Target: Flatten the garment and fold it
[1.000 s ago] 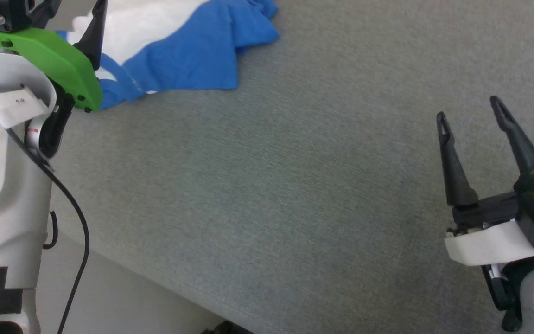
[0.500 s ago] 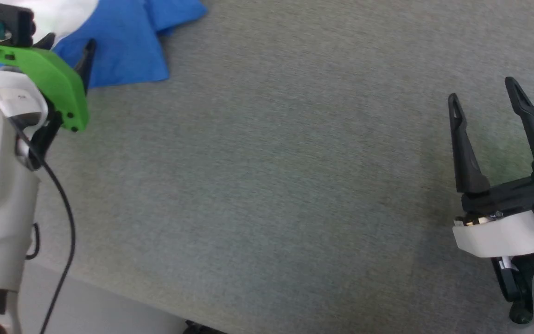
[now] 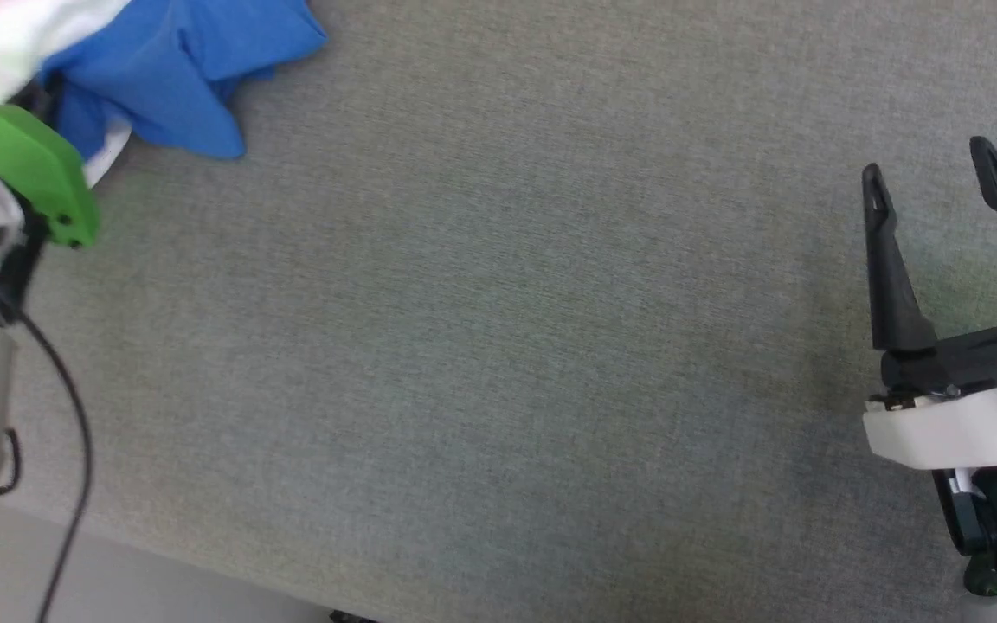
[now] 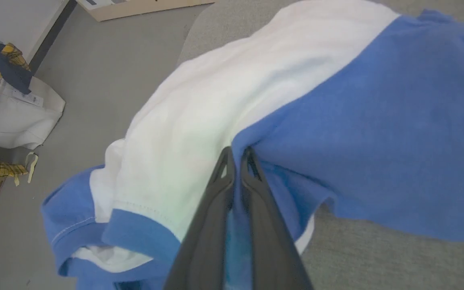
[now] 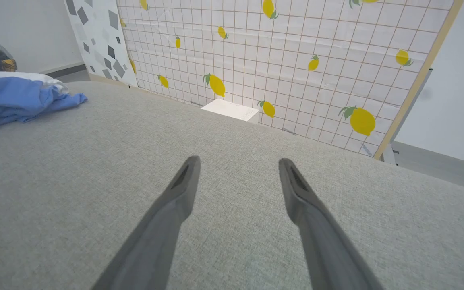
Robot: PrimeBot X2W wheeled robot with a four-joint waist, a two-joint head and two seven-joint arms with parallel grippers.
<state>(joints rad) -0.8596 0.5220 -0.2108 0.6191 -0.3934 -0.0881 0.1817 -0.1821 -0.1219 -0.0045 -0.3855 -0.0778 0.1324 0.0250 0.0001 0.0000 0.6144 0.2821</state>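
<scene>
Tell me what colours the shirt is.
The shirt is white with blue sleeves, best seen in the left wrist view.

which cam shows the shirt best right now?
Left wrist view: the garment spreads across the frame, white body and blue sleeve clear, left gripper shut on its blue cloth. Head view catches a bunched corner at top left; right wrist view has a small heap at far left.

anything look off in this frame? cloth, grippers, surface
Only the garment: crumpled in a heap at the far-left corner of the grey surface, seemingly overhanging the edge, far from flat. The left gripper is shut on its blue part; the right gripper is open over bare surface. No damage visible.
</scene>
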